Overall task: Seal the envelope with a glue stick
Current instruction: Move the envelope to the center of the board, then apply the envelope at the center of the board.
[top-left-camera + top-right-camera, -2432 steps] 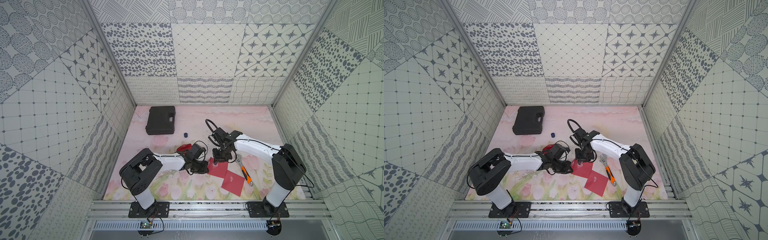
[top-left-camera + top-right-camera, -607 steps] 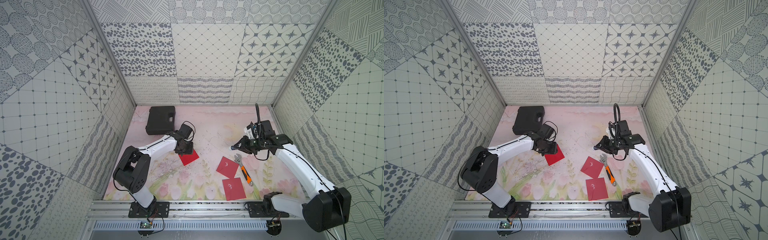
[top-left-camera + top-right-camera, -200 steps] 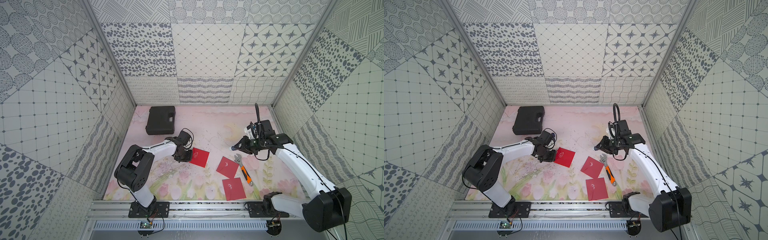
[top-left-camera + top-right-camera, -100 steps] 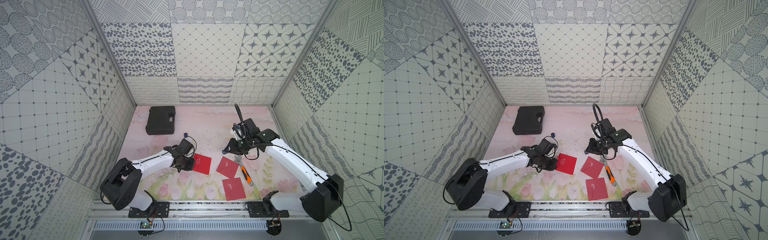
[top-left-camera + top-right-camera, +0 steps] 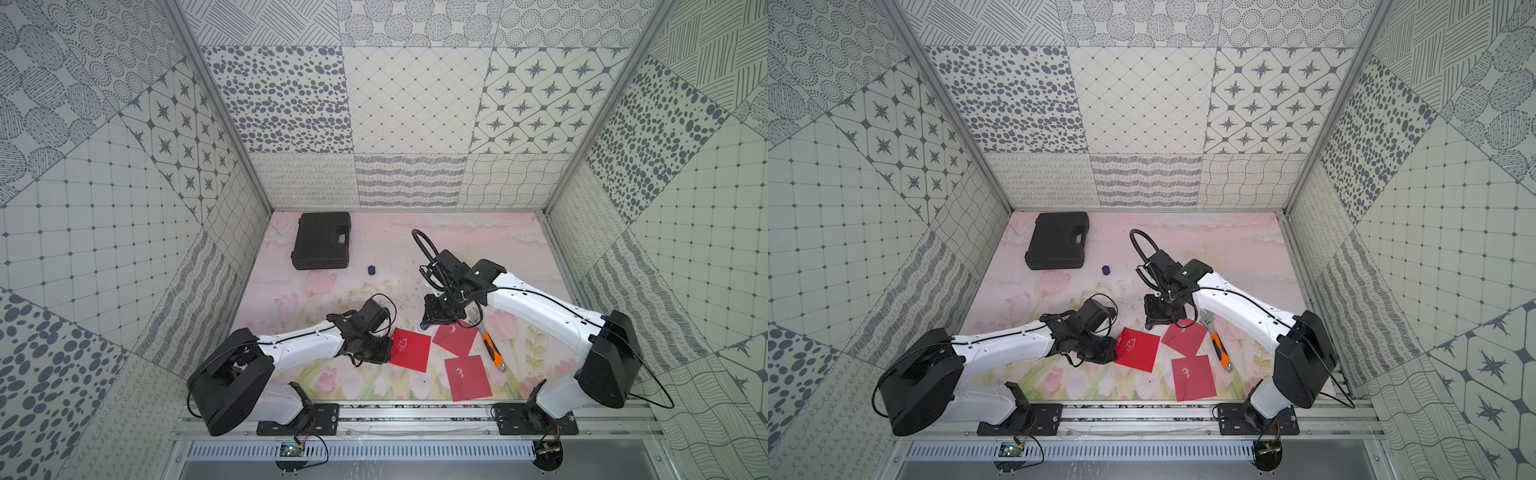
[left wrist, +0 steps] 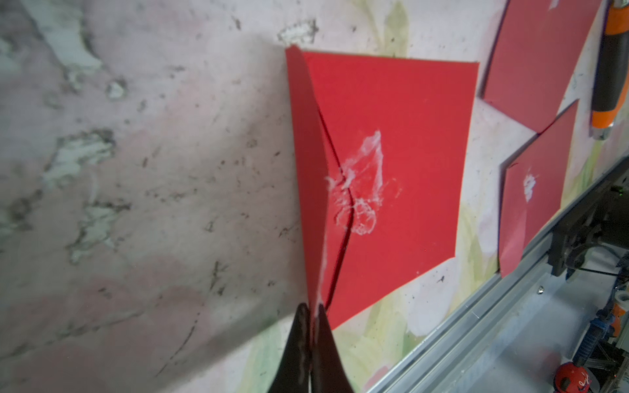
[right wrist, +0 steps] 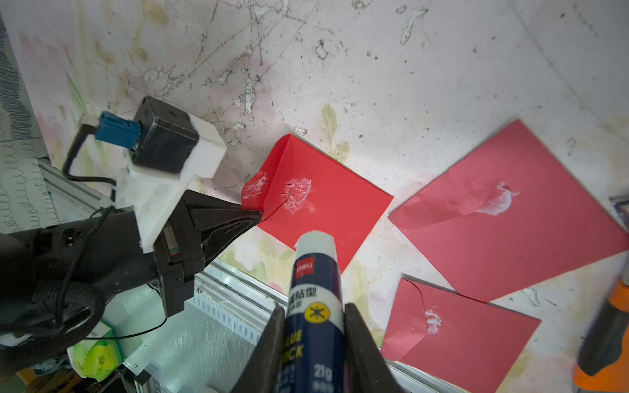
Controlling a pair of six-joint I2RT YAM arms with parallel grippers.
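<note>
Near front rail (image 5: 415, 405), envelope (image 5: 411, 349) sits beside two others (image 5: 467, 376), worktop (image 5: 415, 257) open behind; left hand (image 6: 311, 309), low, pinches its flap (image 6: 308, 170); right hand (image 7: 313, 306) grips glue stick (image 7: 315, 272), tilted toward it.

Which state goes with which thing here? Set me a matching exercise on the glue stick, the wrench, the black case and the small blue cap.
Things:
1. glue stick
2. wrench
3. black case
4. blue cap

States:
A. closed, in the far corner
B. uncapped, clamped in the right gripper
C. lying loose, a little apart from the case
D. lying flat beside the red envelopes

Pairs: 1-B, 2-D, 3-A, 4-C
</note>
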